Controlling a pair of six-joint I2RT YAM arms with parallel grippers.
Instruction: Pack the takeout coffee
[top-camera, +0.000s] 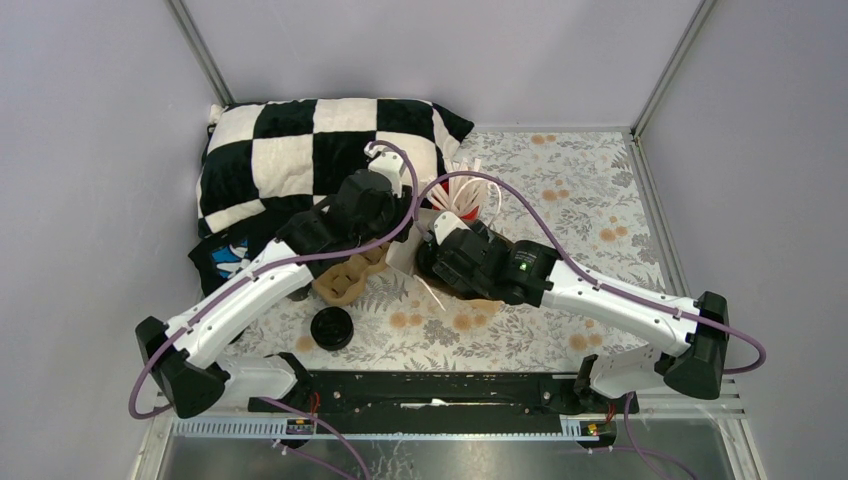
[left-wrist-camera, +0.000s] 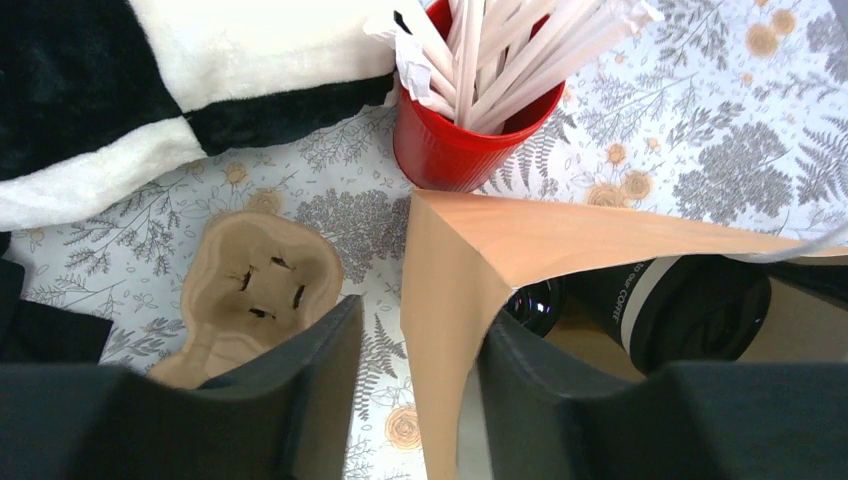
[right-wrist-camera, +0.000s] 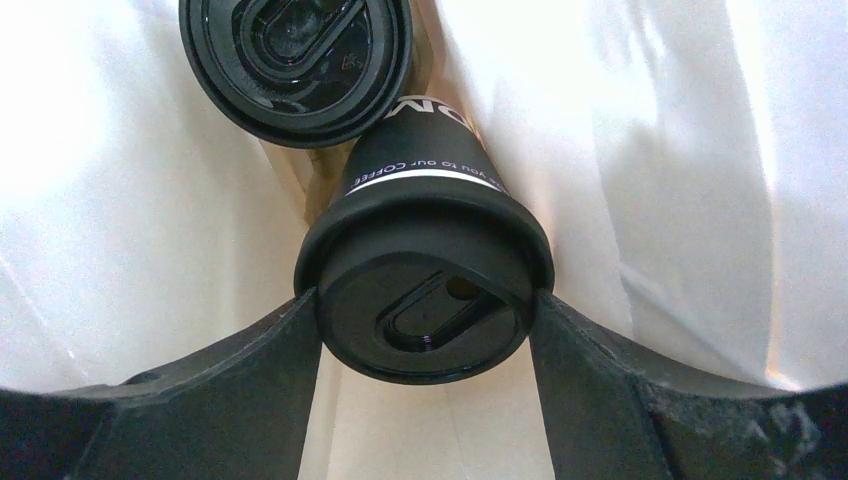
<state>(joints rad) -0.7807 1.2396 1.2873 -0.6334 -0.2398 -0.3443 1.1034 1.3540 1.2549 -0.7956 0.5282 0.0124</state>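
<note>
Both coffees are down inside the paper bag (left-wrist-camera: 450, 250) mid-table, lids on. The gripped cup (right-wrist-camera: 425, 290) is black with a thin white stripe and white lettering. It's tilted, with its black sip lid pinched between the fingers of the right gripper (right-wrist-camera: 428, 320). The other cup (right-wrist-camera: 295, 55) sits right beside it, showing mostly its lid.

A black-and-white checked plush cushion (top-camera: 320, 150) fills the upper left; the worktop (top-camera: 590, 190) is pale, printed with grey ferns and orange blossoms. Red plastic cup (left-wrist-camera: 450, 155) — white wrapped straws (left-wrist-camera: 520, 50) — tan paper bag (left-wrist-camera: 450, 270). Black-lidded dark paper cup (right-wrist-camera: 425, 290), white-banded.
</note>
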